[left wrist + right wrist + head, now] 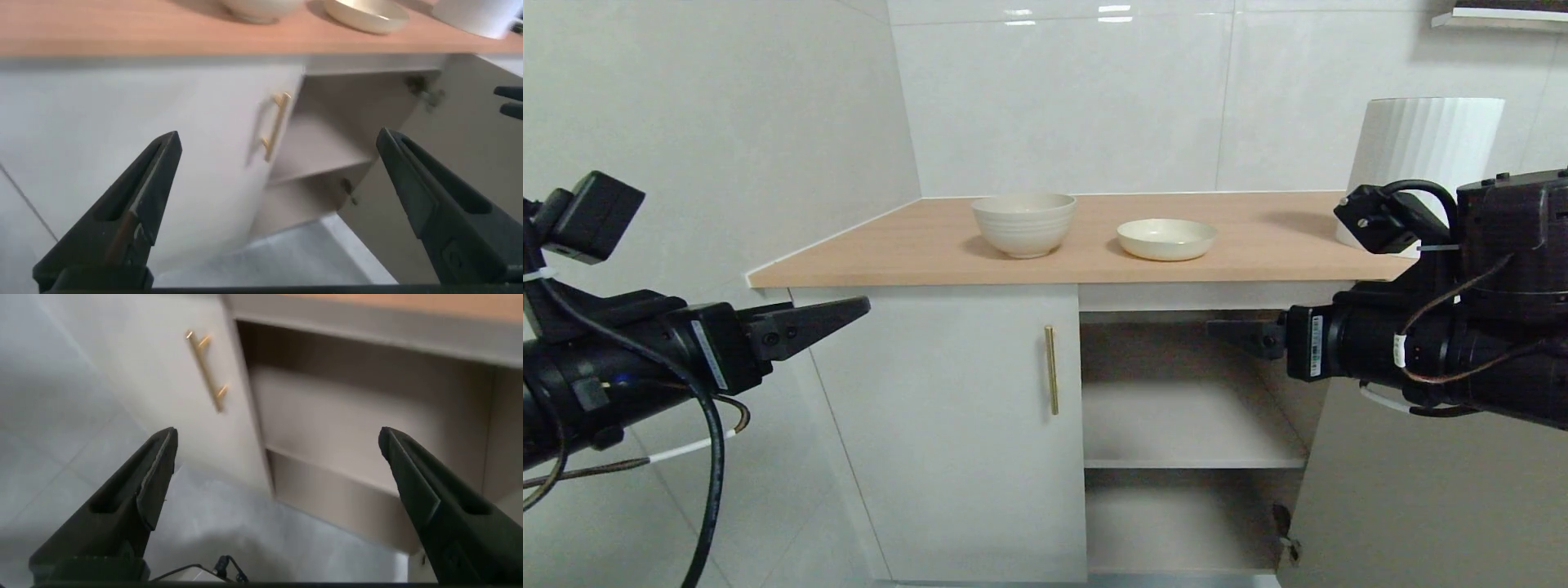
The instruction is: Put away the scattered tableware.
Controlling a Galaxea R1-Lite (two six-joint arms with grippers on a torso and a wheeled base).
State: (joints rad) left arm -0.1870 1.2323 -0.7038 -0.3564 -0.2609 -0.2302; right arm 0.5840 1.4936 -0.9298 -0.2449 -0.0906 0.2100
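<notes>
The bowl (1023,222) and the shallow dish (1166,238) sit side by side but apart on the wooden countertop (890,245), the bowl to the left. Both stand above and beyond your grippers. Your left gripper (849,312) hangs below counter height in front of the closed cabinet door (947,425), its fingers spread wide with nothing between them. Your right gripper (1229,333) is level with the open compartment just under the counter, also spread wide and holding nothing.

In the left wrist view the bowl and dish are cut off at the frame edge, so you see only their lower parts. The hinged-out door (1405,506) on the right is partly covered by your right arm.

The bowl is deep and round, cream, with faint horizontal ridges. The dish is low, smooth and paler inside. The cabinet is matte white with a slim brass bar handle (1051,369) and one inner shelf (1184,425). A white ribbed cylinder (1429,139) stands at the counter's right end, against glossy tiled walls.
</notes>
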